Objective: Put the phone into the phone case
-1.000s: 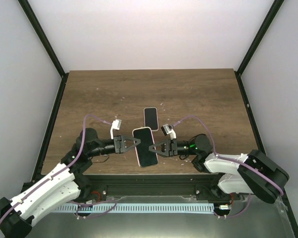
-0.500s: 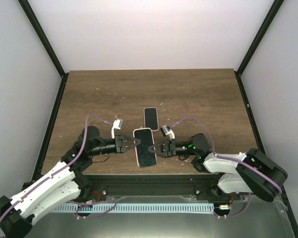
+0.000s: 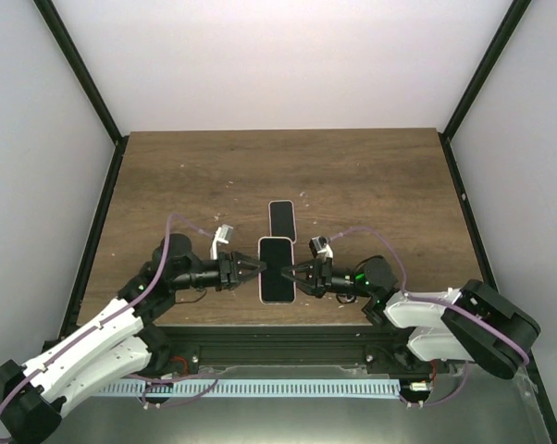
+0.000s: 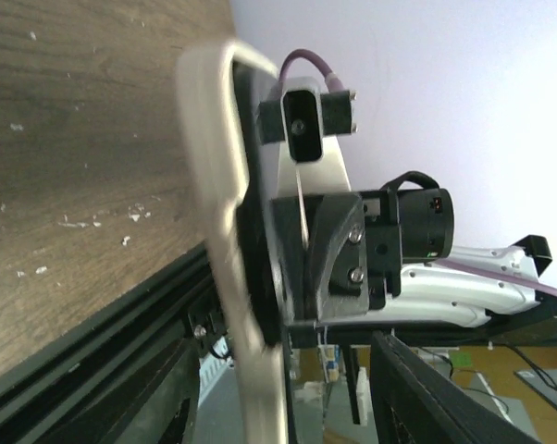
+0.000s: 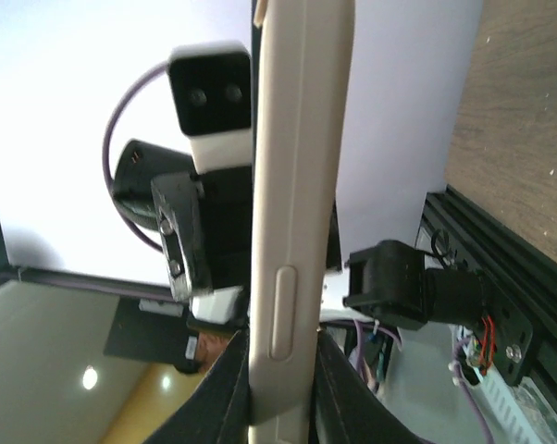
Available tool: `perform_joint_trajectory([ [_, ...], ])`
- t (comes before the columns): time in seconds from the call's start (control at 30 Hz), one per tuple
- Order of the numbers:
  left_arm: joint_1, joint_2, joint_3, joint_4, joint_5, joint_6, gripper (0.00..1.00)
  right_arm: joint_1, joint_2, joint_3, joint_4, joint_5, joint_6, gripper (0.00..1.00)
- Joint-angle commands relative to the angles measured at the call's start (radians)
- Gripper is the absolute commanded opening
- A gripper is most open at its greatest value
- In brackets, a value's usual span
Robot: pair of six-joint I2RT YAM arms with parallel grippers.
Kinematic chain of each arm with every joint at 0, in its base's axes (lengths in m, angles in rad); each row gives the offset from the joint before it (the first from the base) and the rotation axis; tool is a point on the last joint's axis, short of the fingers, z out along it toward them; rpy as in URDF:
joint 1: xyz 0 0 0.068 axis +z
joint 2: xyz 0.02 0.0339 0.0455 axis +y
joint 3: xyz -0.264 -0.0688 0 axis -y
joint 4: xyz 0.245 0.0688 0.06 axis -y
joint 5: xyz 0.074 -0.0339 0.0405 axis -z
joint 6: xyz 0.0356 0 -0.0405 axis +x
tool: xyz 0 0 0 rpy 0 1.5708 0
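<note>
Two cream-rimmed items are showing mid-frame: one slab (image 3: 281, 219), one phone case (image 3: 276, 269) below it. Right gripper (image 3: 292, 272) is clamping the case; left gripper (image 3: 257, 267) fingers (image 4: 417, 398) are standing apart.

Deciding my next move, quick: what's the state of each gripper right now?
Left gripper: open, jaws either side of the cream case with gaps showing.
Right gripper: shut on the cream case.
</note>
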Motion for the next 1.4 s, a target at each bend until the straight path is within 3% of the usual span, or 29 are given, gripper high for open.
perform_joint_trajectory([
  [0.0,0.001,-0.025,-0.07,0.09,0.072,-0.067,0.54,0.008,-0.055,0.006,0.078,0.17,0.081,0.11],
  [0.17,0.002,-0.053,-0.156,0.213,0.106,-0.151,0.61,0.008,-0.088,0.011,0.046,0.263,0.089,0.12],
  [0.57,0.001,-0.007,-0.186,0.335,0.146,-0.182,0.6,0.007,-0.064,0.06,-0.03,0.278,0.083,0.12],
  [0.8,0.002,-0.002,-0.187,0.343,0.124,-0.167,0.39,0.009,-0.021,0.061,-0.018,0.253,0.091,0.12],
  [1.03,0.001,0.039,-0.162,0.338,0.098,-0.147,0.0,0.018,0.014,0.064,-0.046,0.204,0.08,0.18],
  [1.17,0.002,0.049,-0.127,0.219,0.071,-0.103,0.0,0.019,0.021,0.046,-0.06,0.187,0.075,0.31],
  [1.3,0.002,0.05,-0.129,0.202,0.056,-0.11,0.0,0.019,0.032,0.053,-0.086,0.155,0.058,0.32],
  [1.37,0.001,0.05,-0.131,0.199,0.048,-0.121,0.0,0.022,0.033,0.052,-0.08,0.149,0.053,0.26],
])
